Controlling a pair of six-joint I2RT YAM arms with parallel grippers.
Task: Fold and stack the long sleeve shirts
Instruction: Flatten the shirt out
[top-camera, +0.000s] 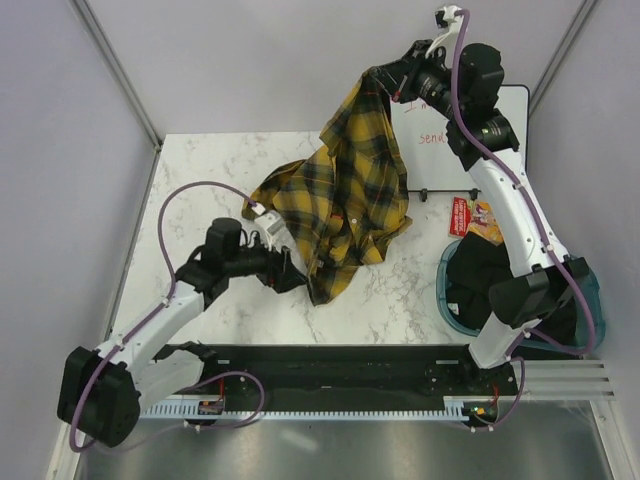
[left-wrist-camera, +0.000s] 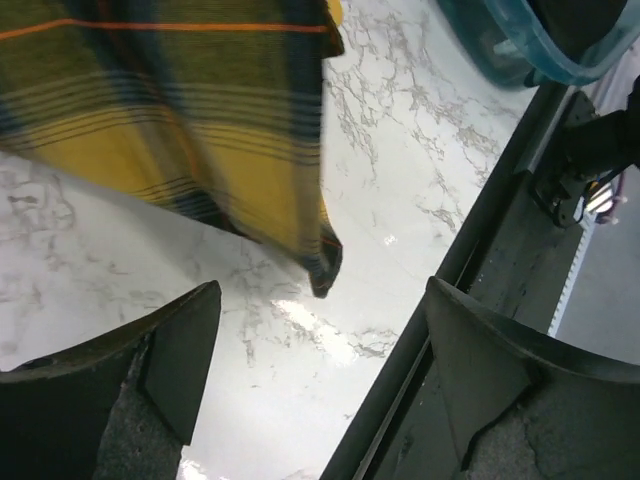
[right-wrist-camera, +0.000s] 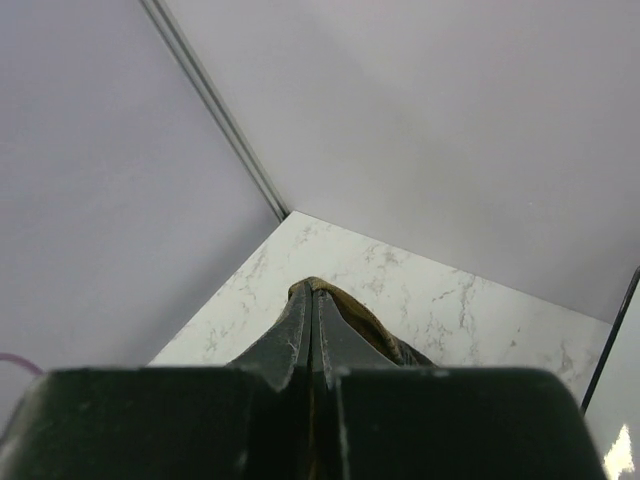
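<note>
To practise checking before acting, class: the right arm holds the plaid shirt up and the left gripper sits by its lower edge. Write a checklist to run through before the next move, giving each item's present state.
1. Grip: the right gripper is shut on the plaid shirt, fabric pinched between its fingers: ok.
2. Free arm: the left gripper is open and empty: ok.
3. Target: a hem corner hangs just ahead of the left gripper: ok.
4. Clearance: the shirt's lower part lies bunched on the marble table: not ok.
5. Sleeves located: cannot tell, folds hide them.
6. The blue bin stands apart from the shirt: ok.
</note>
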